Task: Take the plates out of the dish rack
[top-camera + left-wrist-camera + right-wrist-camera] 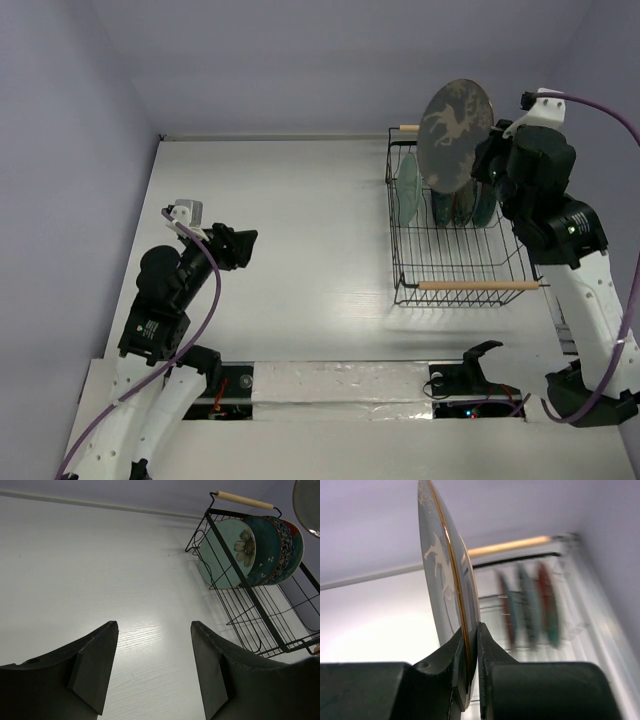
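Note:
My right gripper (pixel 490 160) is shut on the edge of the dark grey plate with white deer (pixel 455 132) and holds it upright above the far end of the black wire dish rack (pixel 470 286). In the right wrist view the plate's rim (pixel 440 565) sits pinched in my right gripper (pixel 471 630). Several plates stand in the rack: pale green (pixel 227 552), teal (pixel 267 545), blue floral rim (pixel 286 540) and red (pixel 296 530). My left gripper (pixel 245 247) is open and empty over bare table at the left, also in its wrist view (pixel 152 625).
The rack has wooden rod handles at its near (pixel 480 286) and far end (pixel 245 500). A wall runs close behind and to the right of the rack. A taped strip (pixel 340 385) and a black clamp (pixel 475 358) lie at the near edge.

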Controlling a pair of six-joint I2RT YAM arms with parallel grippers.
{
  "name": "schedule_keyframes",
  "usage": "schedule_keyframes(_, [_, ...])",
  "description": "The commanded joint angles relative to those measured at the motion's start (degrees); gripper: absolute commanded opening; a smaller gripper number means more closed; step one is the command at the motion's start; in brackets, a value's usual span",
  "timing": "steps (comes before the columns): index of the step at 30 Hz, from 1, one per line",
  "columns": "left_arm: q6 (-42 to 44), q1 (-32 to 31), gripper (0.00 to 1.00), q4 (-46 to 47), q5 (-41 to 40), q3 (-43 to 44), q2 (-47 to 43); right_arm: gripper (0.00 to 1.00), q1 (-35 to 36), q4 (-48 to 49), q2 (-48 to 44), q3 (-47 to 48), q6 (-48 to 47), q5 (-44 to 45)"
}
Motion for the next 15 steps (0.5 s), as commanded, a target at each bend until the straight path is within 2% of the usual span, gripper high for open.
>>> schedule_keyframes(1, [0.22, -0.3, 0.57, 2.83, -0.18, 0.18, -1.04, 0.0, 2.63, 16.74, -1.01, -1.35, 7.22, -17.24])
schedule_keyframes(3, [0.22, -0.3, 0.56, 2.57, -0.97, 0.27, -1.57, 0.0, 4.73, 20.1, 0.47, -3.98, 11.09, -25.66])
schedule_keyframes(6, [0.13, -0.3, 0.55, 2.21, -2.55, 0.36, -3.15, 0.0, 8.07, 26.34, 5.48, -5.48, 15.67, -30.18])
schedule_keyframes(10, [-0.13, -0.3, 0.53, 1.69, -5.36, 0.62, -5.52, 0.0, 15.27, 32.14, 13.48, -4.26, 18.83, -30.11])
schedule_keyframes(15, [-0.48, -0.3, 0.53, 1.25, -7.12, 0.45, -7.81, 0.0, 19.68, 35.41, 26.82, -0.92, 22.7, -30.28])
